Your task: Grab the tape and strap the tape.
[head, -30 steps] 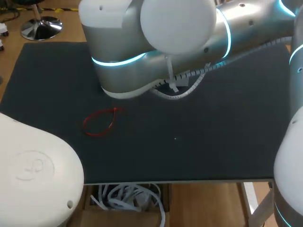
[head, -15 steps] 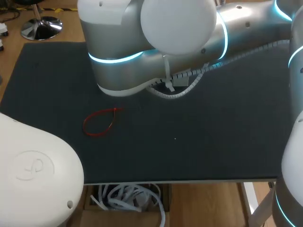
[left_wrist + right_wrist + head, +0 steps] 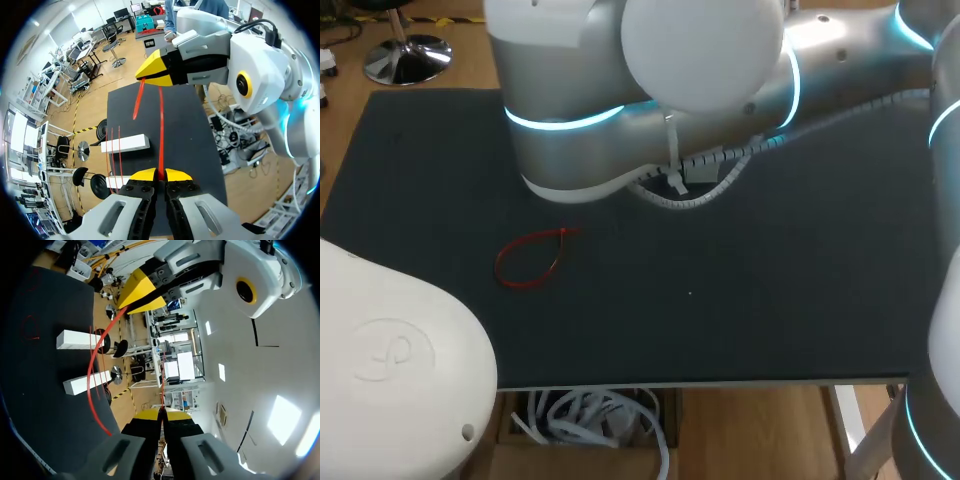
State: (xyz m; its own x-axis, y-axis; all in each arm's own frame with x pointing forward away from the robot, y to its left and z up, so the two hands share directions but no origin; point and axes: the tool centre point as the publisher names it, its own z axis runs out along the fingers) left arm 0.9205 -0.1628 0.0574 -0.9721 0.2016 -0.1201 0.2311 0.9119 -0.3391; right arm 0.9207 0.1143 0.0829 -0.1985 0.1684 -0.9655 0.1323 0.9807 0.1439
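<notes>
A thin red tape strap (image 3: 161, 131) runs from my left gripper (image 3: 160, 175), which is shut on its near end, up beside my right gripper (image 3: 156, 70), whose yellow tips pinch another strap; a short free end (image 3: 138, 102) hangs beside them. In the right wrist view my right gripper (image 3: 161, 414) is shut on its own strap's thin edge, and the other strap (image 3: 91, 375) curves away from my left gripper's yellow tips (image 3: 139, 291). Both grippers are hidden in the head view behind my right arm (image 3: 650, 90).
A third red strap, tied into a loop (image 3: 531, 258), lies on the black mat (image 3: 770, 290) at the left. Two white blocks (image 3: 125, 144) (image 3: 80, 339) stand on the mat with loose red straps (image 3: 115, 155) across them. My left arm's white housing (image 3: 390, 360) covers the near left corner.
My right arm's body has shifted slightly toward the far left in the head view. The looped strap on the mat has not moved.
</notes>
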